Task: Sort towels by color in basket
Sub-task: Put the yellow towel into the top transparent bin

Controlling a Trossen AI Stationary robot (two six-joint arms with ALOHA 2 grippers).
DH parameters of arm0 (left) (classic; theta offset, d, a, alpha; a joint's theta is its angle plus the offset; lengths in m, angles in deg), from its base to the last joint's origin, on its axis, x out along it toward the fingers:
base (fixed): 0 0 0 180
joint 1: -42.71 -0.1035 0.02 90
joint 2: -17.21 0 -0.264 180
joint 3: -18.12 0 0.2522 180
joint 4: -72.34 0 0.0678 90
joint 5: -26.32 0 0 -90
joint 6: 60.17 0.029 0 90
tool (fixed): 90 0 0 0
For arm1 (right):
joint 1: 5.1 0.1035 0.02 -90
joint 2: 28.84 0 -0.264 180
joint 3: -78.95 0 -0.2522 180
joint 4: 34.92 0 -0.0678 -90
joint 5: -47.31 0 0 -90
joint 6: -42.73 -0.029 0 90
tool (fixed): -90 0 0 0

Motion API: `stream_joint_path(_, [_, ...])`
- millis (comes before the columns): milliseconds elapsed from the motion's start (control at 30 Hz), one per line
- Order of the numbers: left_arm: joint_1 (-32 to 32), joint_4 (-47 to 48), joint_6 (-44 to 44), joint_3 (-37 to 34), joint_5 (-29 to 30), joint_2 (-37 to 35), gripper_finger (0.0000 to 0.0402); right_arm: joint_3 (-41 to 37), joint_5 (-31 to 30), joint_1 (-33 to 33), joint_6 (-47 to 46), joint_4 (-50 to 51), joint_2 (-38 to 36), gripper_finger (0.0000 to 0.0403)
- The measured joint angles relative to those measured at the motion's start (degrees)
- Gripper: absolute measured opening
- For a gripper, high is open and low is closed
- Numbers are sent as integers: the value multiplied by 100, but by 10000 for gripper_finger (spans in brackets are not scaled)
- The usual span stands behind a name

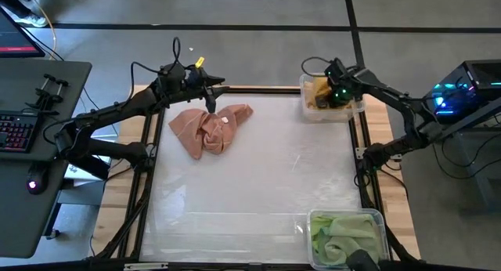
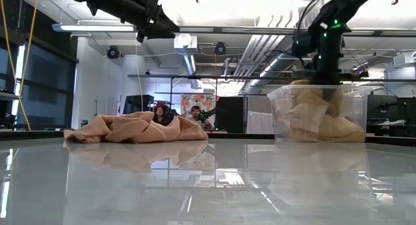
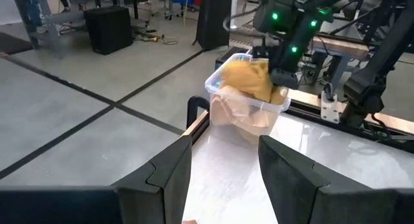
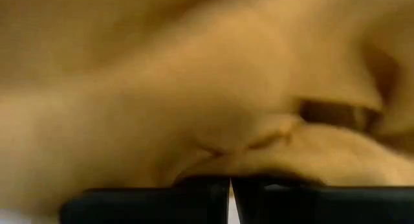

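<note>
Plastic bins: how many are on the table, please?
2. One bin with yellow towels at the far right corner; one with green towels at the near right corner.

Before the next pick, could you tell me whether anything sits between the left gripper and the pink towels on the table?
Nothing visible does: the open left gripper hangs above the pink towels, with only clear air between them.

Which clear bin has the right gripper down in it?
The far bin holding yellow towels; the right gripper is inside. The near bin holds green towels.

left gripper (image 3: pixel 223 179) open and raised; right gripper (image 4: pixel 229 191) shut, lowered
</note>
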Motion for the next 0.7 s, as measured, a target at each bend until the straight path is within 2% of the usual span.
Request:
stream_joint_path(133, [-40,-17,-2,0,-2,13,165,59,118,-30,95,291,8,0])
stream_joint_path(333, [-40,-18,-2,0,-3,13,165,1230,724,-30,94,1659,-9,0])
stream_joint_path(400, [-40,-13,-4,0,-11,13,165,1596,780,-30,130,1692,-14,0])
stream_joint_path(533, [-40,-15,-4,0,-17,11,165,1846,337,7,217,570,-11,0])
stream_joint_path(700, [-37,-13,-28,0,-27,9,165,1118,575,-42,-15,-1305,111,0])
